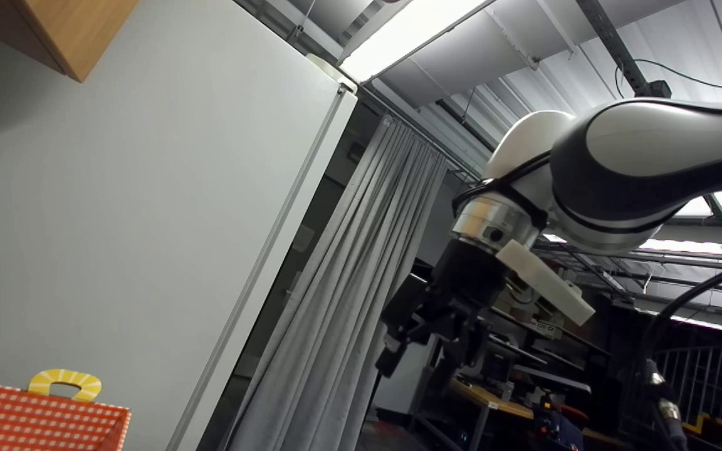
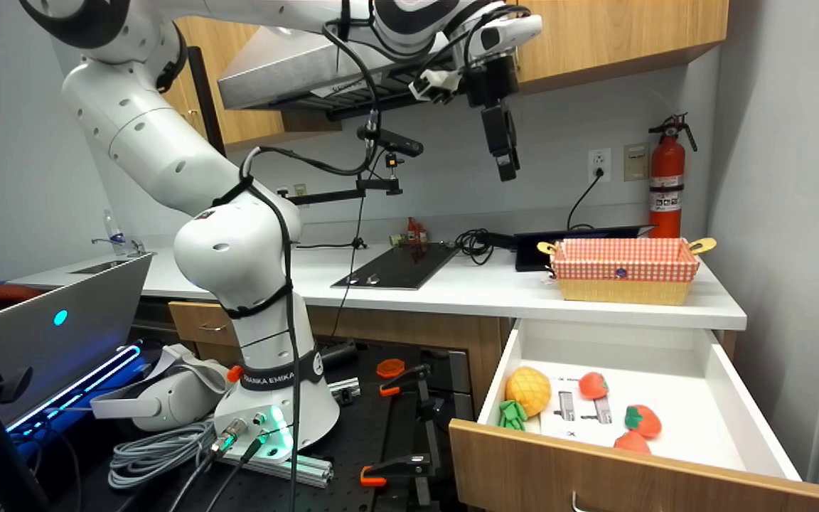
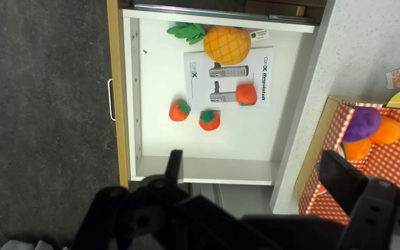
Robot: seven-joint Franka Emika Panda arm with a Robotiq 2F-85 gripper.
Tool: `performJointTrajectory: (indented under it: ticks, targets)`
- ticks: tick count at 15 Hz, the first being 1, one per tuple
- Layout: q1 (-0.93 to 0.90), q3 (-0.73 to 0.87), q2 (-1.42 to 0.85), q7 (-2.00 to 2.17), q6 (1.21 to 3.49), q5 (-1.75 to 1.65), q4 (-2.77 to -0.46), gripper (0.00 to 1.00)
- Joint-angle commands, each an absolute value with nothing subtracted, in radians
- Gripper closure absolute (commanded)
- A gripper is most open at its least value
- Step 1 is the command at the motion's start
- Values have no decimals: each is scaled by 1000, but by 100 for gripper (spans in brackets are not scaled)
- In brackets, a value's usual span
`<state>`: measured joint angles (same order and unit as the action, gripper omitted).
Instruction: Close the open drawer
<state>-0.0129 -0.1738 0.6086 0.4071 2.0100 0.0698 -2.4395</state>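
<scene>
wood-fronted, the drawer (image 2: pixel 637 489) jutted past the counter's (image 2: pixel 484 293) near edge at right; across free air, higher, the claw (image 3: pixel 251 153) hung agape.

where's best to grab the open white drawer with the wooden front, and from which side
Probably its silver bow-shaped metal handle on the outside of the wooden drawer front, coming from the dark floor side, the open black gripper to straddle the bar above and below: it runs along the front, with a gap behind.

Toy pineapple (image 3: pixel 227 45) and three red toys (image 3: pixel 246 93) in the open drawer (image 3: pixel 245 140).
</scene>
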Motion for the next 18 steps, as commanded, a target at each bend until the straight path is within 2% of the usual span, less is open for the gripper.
performJointTrajectory:
  ticks: [1, 9, 18]
  targets:
    - [-9, -173, 588, 403, 2036, 67, -2452, 0]
    - [40, -157, 435, 412, 2183, -14, -2489, 0]
    - [135, -78, 135, 444, 2336, -193, -2425, 0]
